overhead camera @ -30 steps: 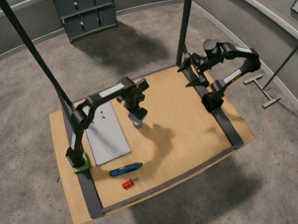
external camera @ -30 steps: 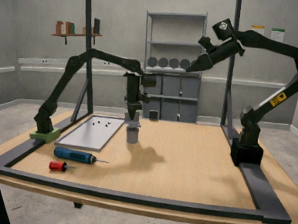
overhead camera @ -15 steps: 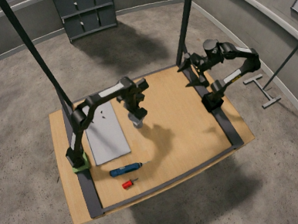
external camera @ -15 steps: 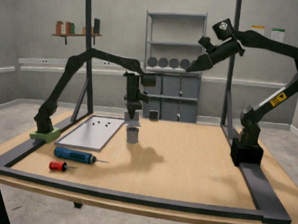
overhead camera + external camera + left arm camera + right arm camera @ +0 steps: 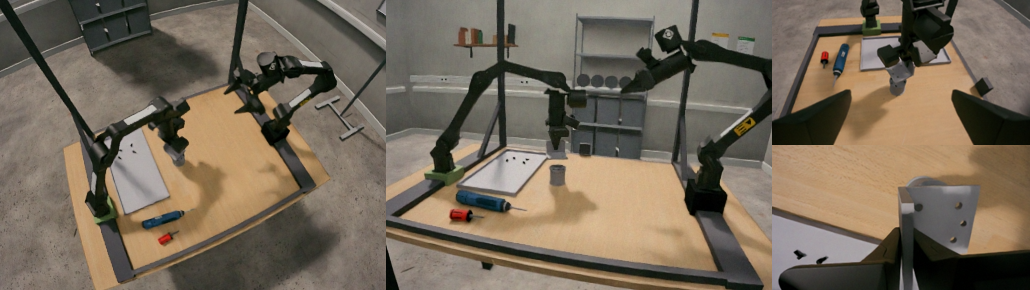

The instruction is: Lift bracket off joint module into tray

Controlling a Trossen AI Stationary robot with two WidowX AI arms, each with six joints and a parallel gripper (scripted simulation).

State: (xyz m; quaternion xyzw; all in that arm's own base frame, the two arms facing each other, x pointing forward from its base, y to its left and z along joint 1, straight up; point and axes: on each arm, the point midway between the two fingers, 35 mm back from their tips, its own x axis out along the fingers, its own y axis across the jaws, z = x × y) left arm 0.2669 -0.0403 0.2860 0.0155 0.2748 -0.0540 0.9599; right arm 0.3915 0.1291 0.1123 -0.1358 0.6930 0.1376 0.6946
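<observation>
My right gripper (image 5: 175, 149) is shut on the grey bracket (image 5: 556, 151), a bent plate with several holes, and holds it just above the grey cylindrical joint module (image 5: 557, 175). The module stands upright on the table beside the tray (image 5: 137, 170). The exterior view shows the bracket (image 5: 901, 72) apart from the module (image 5: 898, 87). The right wrist view shows the bracket (image 5: 940, 216) clamped by one flange between my fingers, with the module's top (image 5: 924, 180) behind it. My left gripper (image 5: 627, 88) is open and empty, high above the far side of the table.
A blue screwdriver (image 5: 162, 218) and a small red one (image 5: 167, 237) lie near the front edge by the tray. A few small dark parts (image 5: 127, 146) lie in the tray. A small black cube (image 5: 984, 85) sits at the table's far edge.
</observation>
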